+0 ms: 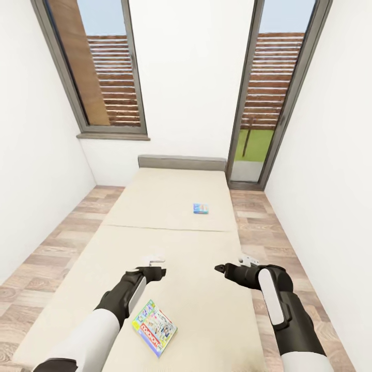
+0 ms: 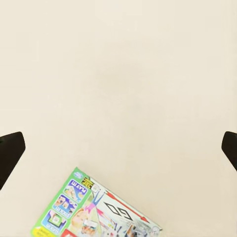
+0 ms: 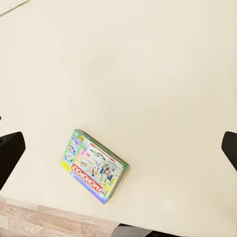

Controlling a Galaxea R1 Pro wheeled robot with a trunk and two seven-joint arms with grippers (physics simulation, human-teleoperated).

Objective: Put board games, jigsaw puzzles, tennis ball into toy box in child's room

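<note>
Cream mattress fills the middle of the head view: the bed (image 1: 170, 227) runs lengthwise away from the robot to a low grey headboard (image 1: 182, 163) under the white wall, between two tall windows (image 1: 98, 67). Two board games lie on it. The large game (image 1: 154, 327) sits flat and skewed on the near section, just beside the left forearm; the small blue game (image 1: 201, 208) lies well apart on the far section, near the seam. Both arms reach out over the near mattress, empty. The left gripper (image 1: 154, 264) hangs above the bed beyond the large game, and its wrist view shows the fingertips (image 2: 11, 153) spread wide at the picture's edges. The right gripper (image 1: 233, 263) looks likewise parted, though the head view is too small to be sure. Wood planks (image 1: 46, 258) flank the bed.
</note>
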